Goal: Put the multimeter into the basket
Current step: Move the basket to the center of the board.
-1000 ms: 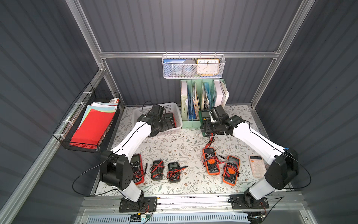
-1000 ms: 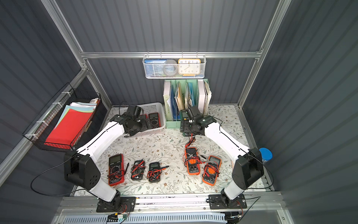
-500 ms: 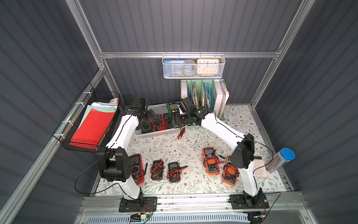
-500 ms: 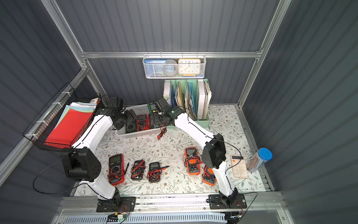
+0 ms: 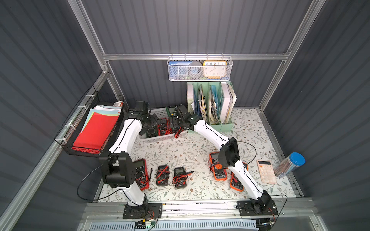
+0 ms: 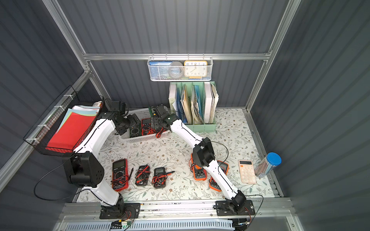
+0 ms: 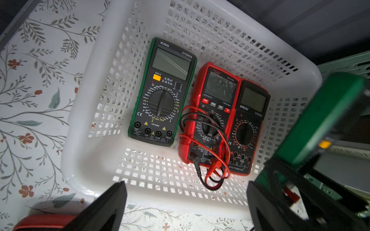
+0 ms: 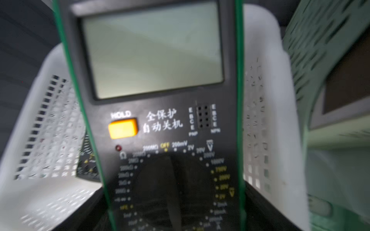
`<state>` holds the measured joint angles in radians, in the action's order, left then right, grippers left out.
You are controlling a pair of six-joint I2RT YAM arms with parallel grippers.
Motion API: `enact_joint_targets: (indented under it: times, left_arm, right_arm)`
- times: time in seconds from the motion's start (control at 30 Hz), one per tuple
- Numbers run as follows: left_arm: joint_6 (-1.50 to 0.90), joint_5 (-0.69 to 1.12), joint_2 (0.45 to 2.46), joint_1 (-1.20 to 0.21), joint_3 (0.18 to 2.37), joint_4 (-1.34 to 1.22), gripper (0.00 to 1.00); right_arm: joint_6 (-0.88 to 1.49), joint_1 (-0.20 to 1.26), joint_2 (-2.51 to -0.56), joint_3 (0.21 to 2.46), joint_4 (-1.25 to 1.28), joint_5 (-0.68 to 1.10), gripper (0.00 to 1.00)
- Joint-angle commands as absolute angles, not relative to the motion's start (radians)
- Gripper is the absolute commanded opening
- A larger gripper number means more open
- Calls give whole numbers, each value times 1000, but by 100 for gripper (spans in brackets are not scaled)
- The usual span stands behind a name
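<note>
The white perforated basket [image 5: 160, 139] [image 6: 143, 138] [image 7: 96, 112] stands at the back left of the table. Three multimeters lie flat in it: a green-edged one [image 7: 163, 92], a red one [image 7: 210, 112] with coiled leads, and a black-and-red one [image 7: 248, 128]. My right gripper [image 5: 177, 121] [image 6: 158, 120] [image 8: 174, 210] is shut on another green-edged multimeter [image 5: 171, 110] [image 6: 153, 110] [image 7: 320, 120] [image 8: 156, 112], holding it tilted over the basket's right end. My left gripper [image 5: 151, 123] [image 6: 132, 123] [image 7: 185, 202] hangs open and empty over the basket's left front rim.
Several more multimeters lie along the table's front: a red one [image 5: 141, 176], two black ones [image 5: 162, 175] [image 5: 179, 177] and orange ones [image 5: 218, 170]. A calculator [image 5: 266, 174] and pencil tube [image 5: 290, 165] sit front right. A green file holder [image 5: 212, 106] stands right of the basket, and a black wire basket [image 5: 94, 130] hangs left.
My right arm has swung left with the multimeter from in front of the file holder to over the basket. My left gripper has drawn back to the basket's left end.
</note>
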<state>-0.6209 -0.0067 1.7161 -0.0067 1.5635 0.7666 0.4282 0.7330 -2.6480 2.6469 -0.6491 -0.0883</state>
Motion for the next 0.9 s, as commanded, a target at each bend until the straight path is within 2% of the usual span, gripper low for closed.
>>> enact_joint_targets:
  times: [0.0, 0.23, 0.87]
  left_arm:
    - [-629, 8, 1709, -5, 1544, 781, 99]
    - [-631, 12, 1730, -5, 1533, 770, 99]
    - [-630, -6, 1727, -5, 1516, 772, 99]
  right_arm:
    - [423, 724, -2671, 2704, -623, -107, 60]
    - [429, 733, -2664, 2643, -681, -75, 59]
    - [491, 827, -2382, 2129, -619, -94, 58]
